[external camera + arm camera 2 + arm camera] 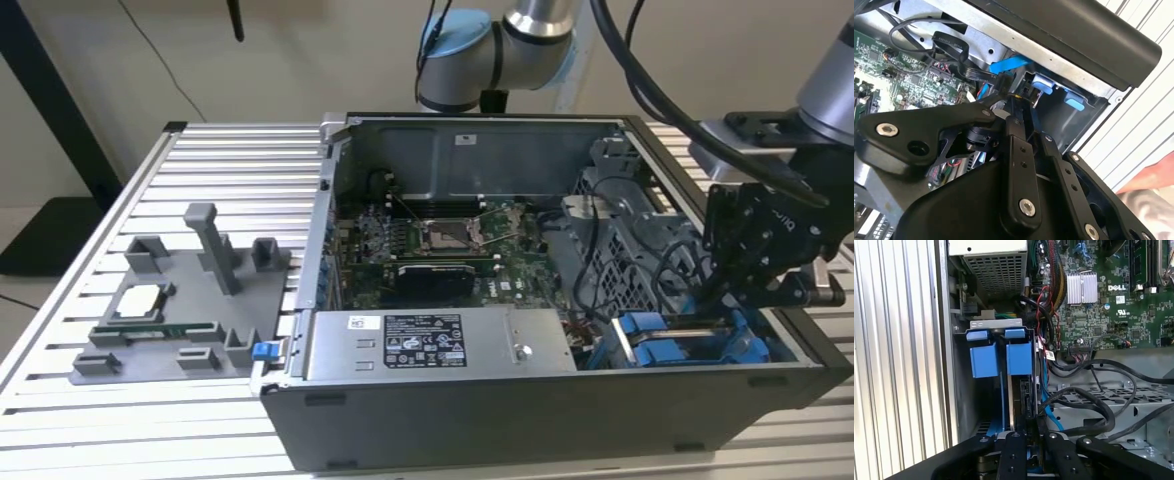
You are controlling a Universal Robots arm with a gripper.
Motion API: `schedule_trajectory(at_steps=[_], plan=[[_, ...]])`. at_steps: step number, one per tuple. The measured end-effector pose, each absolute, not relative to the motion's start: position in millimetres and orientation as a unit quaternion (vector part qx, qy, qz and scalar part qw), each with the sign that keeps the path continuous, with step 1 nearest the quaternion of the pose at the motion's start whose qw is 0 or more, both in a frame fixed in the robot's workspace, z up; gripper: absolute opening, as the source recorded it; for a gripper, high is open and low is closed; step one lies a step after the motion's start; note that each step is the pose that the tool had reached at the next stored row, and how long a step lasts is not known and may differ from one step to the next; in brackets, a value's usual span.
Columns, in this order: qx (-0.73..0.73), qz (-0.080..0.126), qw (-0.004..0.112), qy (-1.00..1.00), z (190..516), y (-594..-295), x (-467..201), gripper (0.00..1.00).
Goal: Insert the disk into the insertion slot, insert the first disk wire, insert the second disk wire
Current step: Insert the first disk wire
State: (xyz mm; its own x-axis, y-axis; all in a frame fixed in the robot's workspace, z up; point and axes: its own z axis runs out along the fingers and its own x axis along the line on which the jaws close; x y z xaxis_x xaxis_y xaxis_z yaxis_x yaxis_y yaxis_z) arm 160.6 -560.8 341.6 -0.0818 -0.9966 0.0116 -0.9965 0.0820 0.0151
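Note:
The insertion slot [674,345] is the grey bay with blue tabs in the case's corner at the exterior view's right. In the first wrist view its blue tabs [1004,357] frame the disk [1024,390], which stands edge-on inside the bay. My gripper [727,295] hangs right over the bay. In both wrist views its black fingers [1014,450] sit close together at the disk's edge, closed on a small black wire plug [1021,96]. A blue flat wire [1006,65] with a black plug runs just beside the fingertips. A blue wire [1049,410] also lies beside the disk.
The grey labelled power-supply box [427,345] fills the case's front. Thick black cables [1089,405] loop over the perforated metal cage [1114,395] beside the bay. The motherboard [441,240] lies in the middle. A grey fixture [187,300] stands on the slatted table at the exterior view's left.

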Motion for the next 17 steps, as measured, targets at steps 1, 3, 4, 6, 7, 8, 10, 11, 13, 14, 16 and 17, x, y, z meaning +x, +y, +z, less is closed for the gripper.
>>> schedule_trajectory(at_steps=[1, 3, 4, 6, 7, 8, 10, 11, 13, 14, 16, 17], plan=[[0.678, -0.002, 0.009, -0.735, 341.3, -560.8, 160.6, 0.0], [0.678, -0.001, 0.009, -0.735, 340.7, -560.7, 160.6, 0.0], [0.678, -0.001, 0.009, -0.735, 340.4, -560.8, 160.6, 0.0], [0.678, -0.001, 0.009, -0.735, 339.5, -560.8, 160.6, 0.0], [0.678, -0.002, 0.009, -0.735, 338.8, -560.7, 160.6, 0.0], [0.678, -0.002, 0.008, -0.735, 338.6, -560.8, 160.5, 0.0], [0.679, -0.002, 0.008, -0.734, 338.8, -560.8, 160.4, 0.0], [0.679, -0.002, 0.008, -0.734, 338.9, -560.8, 160.3, 0.0], [0.679, -0.001, 0.008, -0.734, 338.0, -560.8, 160.2, 0.0], [0.68, -0.001, 0.008, -0.734, 337.0, -560.8, 160.2, 0.0], [0.68, -0.001, 0.008, -0.734, 336.4, -560.8, 160.2, 0.0], [0.68, -0.001, 0.008, -0.734, 336.3, -560.8, 160.2, 0.0]])
